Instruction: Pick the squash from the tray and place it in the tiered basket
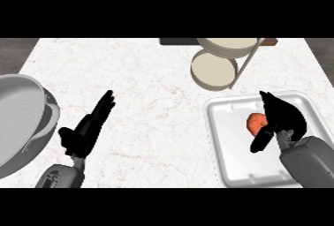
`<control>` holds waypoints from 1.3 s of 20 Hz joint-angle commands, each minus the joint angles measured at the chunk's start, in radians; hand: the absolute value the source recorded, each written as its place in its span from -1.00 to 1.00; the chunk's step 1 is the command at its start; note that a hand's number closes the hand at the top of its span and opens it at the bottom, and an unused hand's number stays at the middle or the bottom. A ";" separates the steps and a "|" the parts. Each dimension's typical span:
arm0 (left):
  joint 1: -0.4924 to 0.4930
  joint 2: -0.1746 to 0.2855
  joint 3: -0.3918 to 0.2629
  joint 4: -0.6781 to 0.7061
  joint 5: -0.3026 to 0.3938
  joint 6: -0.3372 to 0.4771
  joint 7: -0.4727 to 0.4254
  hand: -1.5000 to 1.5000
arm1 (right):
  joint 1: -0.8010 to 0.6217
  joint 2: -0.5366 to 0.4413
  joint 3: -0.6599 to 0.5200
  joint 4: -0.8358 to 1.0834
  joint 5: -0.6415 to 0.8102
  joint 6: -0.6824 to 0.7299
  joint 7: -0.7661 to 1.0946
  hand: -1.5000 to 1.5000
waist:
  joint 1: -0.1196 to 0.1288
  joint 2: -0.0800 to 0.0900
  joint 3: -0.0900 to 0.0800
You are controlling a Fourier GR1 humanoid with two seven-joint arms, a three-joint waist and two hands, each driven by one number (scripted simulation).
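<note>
An orange squash (256, 122) lies in the white tray (231, 163) at the right. My right hand (282, 117) hangs over the tray with its palm against the squash's right side, its thumb reaching down past the squash and its fingers pointing up; it partly hides the squash. The tiered basket (218, 62) stands at the far edge, with a lower cream bowl and an upper bowl (228, 45) on a slanted pole. My left hand (88, 128) rests open on the left, fingers straight and pointing up and right.
A large grey round pan or bowl (23, 119) takes up the left edge of the marble counter (150, 101). A dark object (179, 41) lies at the far edge behind the basket.
</note>
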 commanded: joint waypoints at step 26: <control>-0.032 -0.090 0.105 0.122 -0.099 -0.099 -0.082 0.00 | 0.029 0.210 -0.226 0.278 0.301 -0.118 -0.413 1.00 | 0.000 0.001 0.000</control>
